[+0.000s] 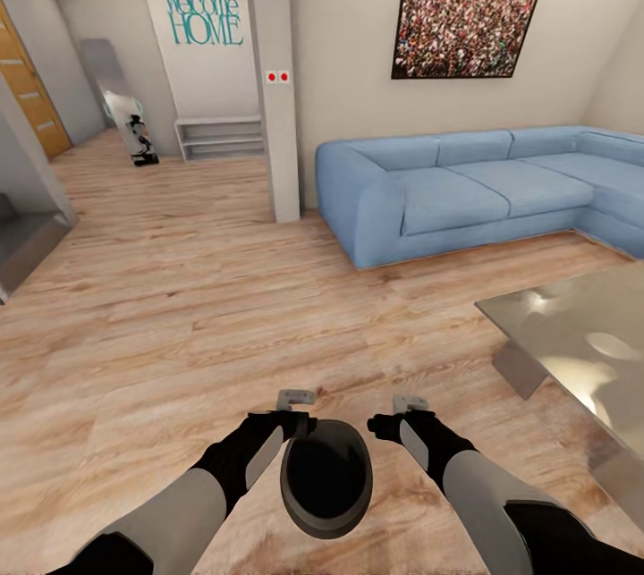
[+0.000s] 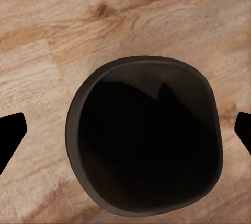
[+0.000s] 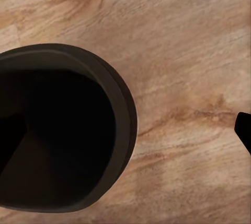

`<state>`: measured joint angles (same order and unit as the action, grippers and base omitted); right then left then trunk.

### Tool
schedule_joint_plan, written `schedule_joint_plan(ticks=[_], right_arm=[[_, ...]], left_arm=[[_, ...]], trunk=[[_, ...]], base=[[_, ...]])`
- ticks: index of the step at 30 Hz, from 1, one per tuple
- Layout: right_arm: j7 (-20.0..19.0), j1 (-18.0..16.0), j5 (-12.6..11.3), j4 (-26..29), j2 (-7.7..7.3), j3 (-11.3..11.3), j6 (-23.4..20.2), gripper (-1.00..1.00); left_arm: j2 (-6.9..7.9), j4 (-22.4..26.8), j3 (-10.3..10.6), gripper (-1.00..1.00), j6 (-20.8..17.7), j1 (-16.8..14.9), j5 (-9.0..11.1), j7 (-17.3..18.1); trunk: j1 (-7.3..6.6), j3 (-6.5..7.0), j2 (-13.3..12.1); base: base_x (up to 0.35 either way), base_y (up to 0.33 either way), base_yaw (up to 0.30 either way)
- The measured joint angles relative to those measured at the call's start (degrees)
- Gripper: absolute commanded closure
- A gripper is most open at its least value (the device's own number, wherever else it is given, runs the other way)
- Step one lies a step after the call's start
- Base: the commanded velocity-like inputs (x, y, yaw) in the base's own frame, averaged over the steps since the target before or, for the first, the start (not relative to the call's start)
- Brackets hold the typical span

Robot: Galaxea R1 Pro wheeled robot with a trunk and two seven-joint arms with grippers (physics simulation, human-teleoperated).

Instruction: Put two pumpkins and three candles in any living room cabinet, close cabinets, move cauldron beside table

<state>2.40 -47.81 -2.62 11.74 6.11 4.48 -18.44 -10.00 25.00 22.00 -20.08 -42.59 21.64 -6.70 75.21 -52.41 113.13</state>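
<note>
The left gripper (image 1: pixel 295 399) hovers over the wooden floor (image 1: pixel 179 307) at the far left edge of the cauldron (image 1: pixel 326 478). In the left wrist view its two dark fingertips (image 2: pixel 10 132) stand wide apart at opposite borders, the cauldron's (image 2: pixel 146 140) round mouth lying between and beneath them with plank floor (image 2: pixel 78 20) all around; the pincer is released and grasps nothing. Whether it touches the rim, I cannot tell.

The cauldron sits just behind and between the two grippers, close in front of the robot, its dark mouth facing up. It stands on the floor, near the glossy grey-brown table (image 1: pixel 581 342) but apart from it.

The right gripper (image 1: pixel 410 402) hangs to the right of the cauldron's far rim, clear of it. In the right wrist view the cauldron (image 3: pixel 57 130) lies off to one side and two dark fingertips show wide apart at opposite borders, the left one faint against the cauldron; this pincer is released.

Beyond the right gripper, the table's corner reaches in from the right. Further off stands a blue sofa (image 1: pixel 465 186) against the wall, a framed picture (image 1: pixel 467 13) above it. Far beyond the left gripper, a "Welcome HOME" sign (image 1: pixel 202 15) hangs over a low white shelf (image 1: pixel 220 137).
</note>
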Motion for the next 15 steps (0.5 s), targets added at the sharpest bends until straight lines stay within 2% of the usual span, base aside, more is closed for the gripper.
schedule_joint_plan(ticks=[15], right_arm=[[0.00,0.00,0.00,0.00,0.00,-0.04,0.09,-1.00]], left_arm=[[0.00,-0.01,0.00,-1.00,-0.02,0.00,0.00,-0.05]], trunk=[[3.29,-3.03,6.02]], base=[[0.000,0.000,0.000]])
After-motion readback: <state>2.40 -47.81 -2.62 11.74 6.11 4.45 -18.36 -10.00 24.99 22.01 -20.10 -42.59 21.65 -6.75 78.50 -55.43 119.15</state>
